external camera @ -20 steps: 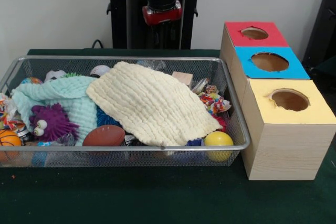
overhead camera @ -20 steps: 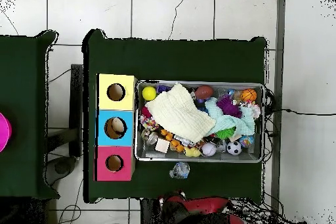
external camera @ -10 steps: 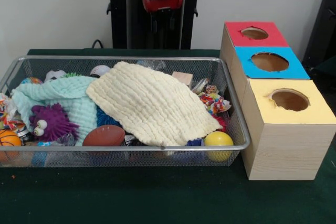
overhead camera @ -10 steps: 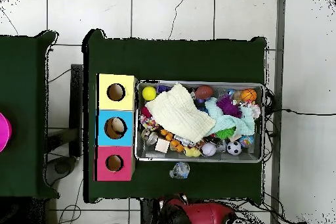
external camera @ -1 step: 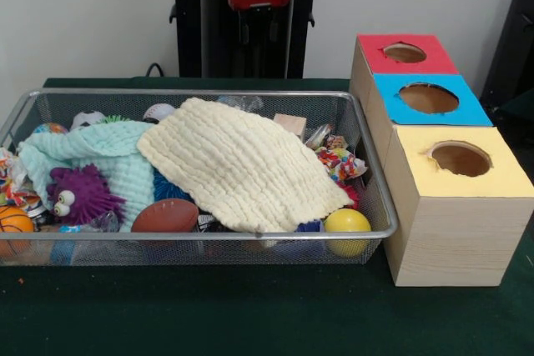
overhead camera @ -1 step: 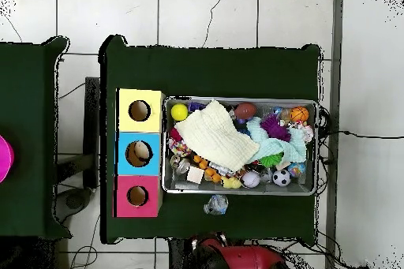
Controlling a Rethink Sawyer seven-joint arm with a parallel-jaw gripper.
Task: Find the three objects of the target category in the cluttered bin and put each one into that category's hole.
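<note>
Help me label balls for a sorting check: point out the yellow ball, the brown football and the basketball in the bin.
yellow ball (external camera @ -1 step: 347, 223): front view, its upper face above the bin rim.
brown football (external camera @ -1 step: 165, 215): front view, middle of its top side.
basketball (overhead camera @ -1 step: 299, 113): overhead view, its centre.
</note>
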